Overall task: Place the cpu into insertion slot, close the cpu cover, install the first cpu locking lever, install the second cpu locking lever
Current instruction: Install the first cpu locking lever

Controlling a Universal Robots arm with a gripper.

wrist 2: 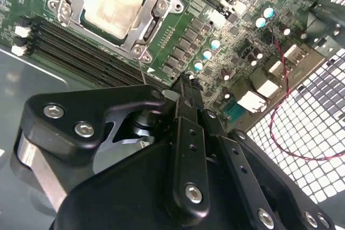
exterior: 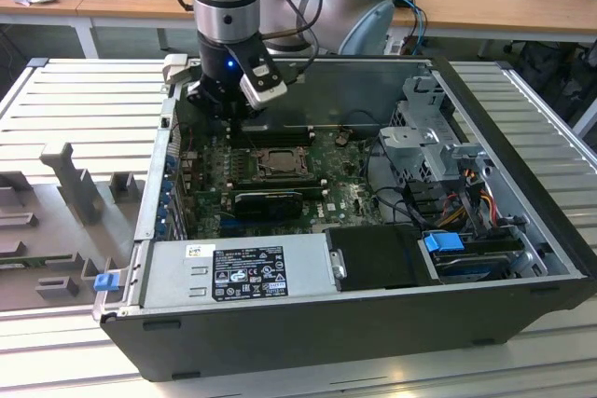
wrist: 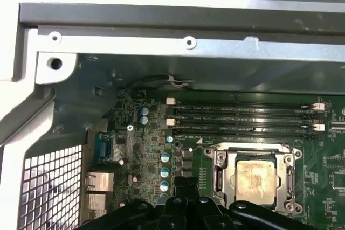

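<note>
The cpu (wrist 2: 113, 5) (wrist: 252, 179), a pale silvery square, lies flat in the insertion slot (exterior: 260, 172) on the green motherboard. Down over it lies the cpu cover (wrist 2: 157, 22) (wrist: 221, 172), a silvery frame whose window shows the chip's face. A thin lever wire (wrist 2: 142, 71) sticks out from the socket's corner toward my gripper. The gripper (wrist 2: 186, 83) (wrist: 183, 182) (exterior: 224, 104) is shut on nothing. It hovers beside the socket, over the board's capacitors near the case's rear wall. In the exterior view it is behind the socket, toward that view's left.
Black memory slots (wrist: 242, 119) run along both sides of the socket. A long black graphics card (exterior: 266, 200) lies in front of it. The power supply (exterior: 233, 272), drive cage (exterior: 429, 137), case mesh wall (wrist 2: 310, 133) and a red wire (wrist 2: 277, 127) hem in the board.
</note>
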